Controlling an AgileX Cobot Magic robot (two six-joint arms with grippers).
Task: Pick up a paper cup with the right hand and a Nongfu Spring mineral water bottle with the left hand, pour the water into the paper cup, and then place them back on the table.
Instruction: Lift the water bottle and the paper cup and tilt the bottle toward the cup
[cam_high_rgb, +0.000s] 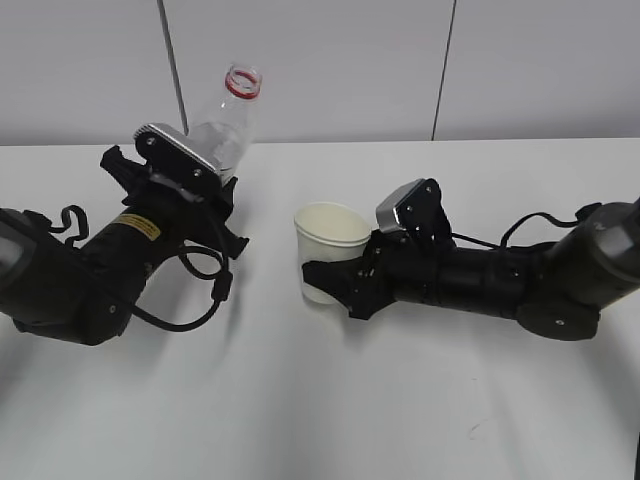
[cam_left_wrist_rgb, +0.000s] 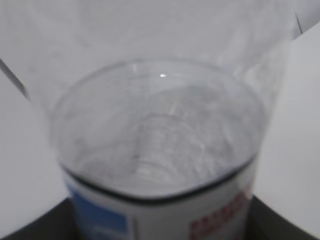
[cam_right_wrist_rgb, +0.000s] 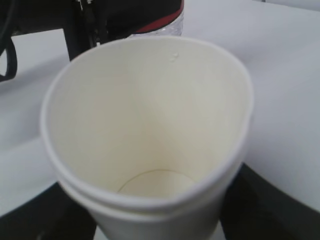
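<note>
My left gripper (cam_high_rgb: 214, 172) is shut on the Nongfu Spring mineral water bottle (cam_high_rgb: 228, 125), which is uncapped with a red neck ring and leans slightly right. In the left wrist view its clear body (cam_left_wrist_rgb: 160, 125) fills the frame above the label, with dark fingers (cam_left_wrist_rgb: 287, 222) at both sides. I cannot make out the water level. My right gripper (cam_high_rgb: 326, 282) is shut on the paper cup (cam_high_rgb: 330, 232), which is upright and just right of the bottle. In the right wrist view the cup (cam_right_wrist_rgb: 150, 125) looks dry inside, with fingers (cam_right_wrist_rgb: 262, 210) on either side.
The white table (cam_high_rgb: 330, 400) runs wide in front of both arms and behind to a grey wall. A looping black cable (cam_high_rgb: 205, 290) hangs from the left arm. The bottle's red label (cam_right_wrist_rgb: 161, 22) and the left arm show beyond the cup.
</note>
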